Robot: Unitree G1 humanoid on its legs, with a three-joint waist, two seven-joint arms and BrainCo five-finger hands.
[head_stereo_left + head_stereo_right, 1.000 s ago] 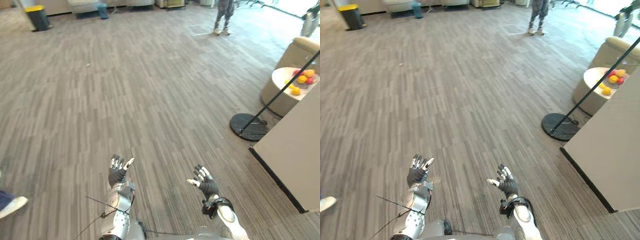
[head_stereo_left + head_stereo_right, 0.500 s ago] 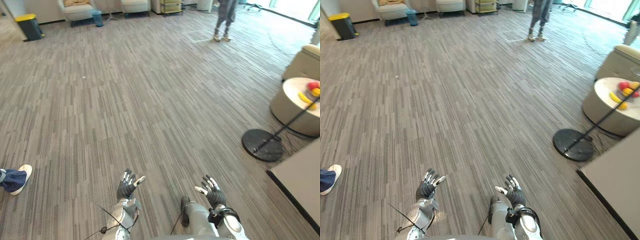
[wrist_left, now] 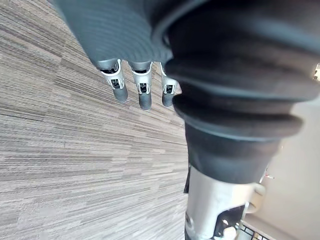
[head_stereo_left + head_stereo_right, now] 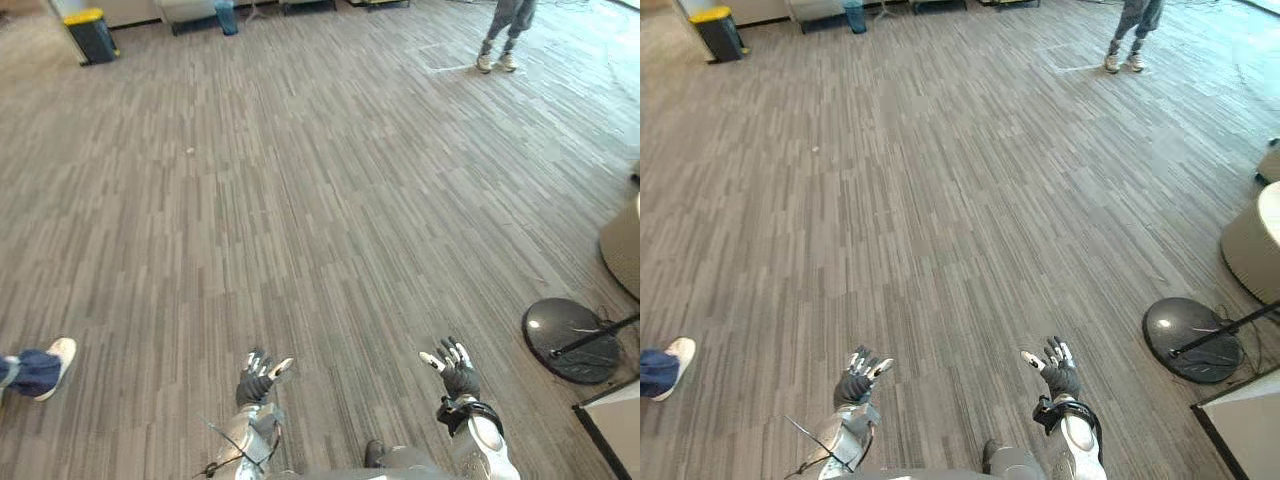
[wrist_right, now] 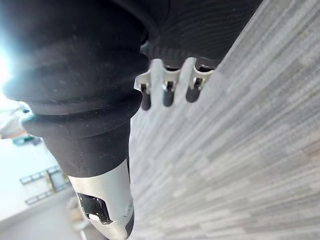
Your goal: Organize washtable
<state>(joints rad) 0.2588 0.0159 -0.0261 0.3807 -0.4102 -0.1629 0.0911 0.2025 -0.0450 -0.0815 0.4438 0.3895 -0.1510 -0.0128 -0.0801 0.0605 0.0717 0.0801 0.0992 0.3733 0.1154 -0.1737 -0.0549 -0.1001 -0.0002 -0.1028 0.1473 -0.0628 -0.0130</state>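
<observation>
Both hands empty, fingers spread, hanging over bare carpet

The left hand has its fingers straight and fanned out with nothing in them, and it's the same on the right hand: its fingers are loose, apart and holding nothing. Both hands hover palm-forward above the grey striped floor, well apart from each other. Out past the right hand sits a round black stand base with a thin pole leaning off it, and just beside that the pale corner of something pokes in, can't tell what it is or whether there's anything on it. A round table is further up that side. Off to the left there's someone's shoe. Far back are a standing person and a yellow-lidded bin.
</observation>
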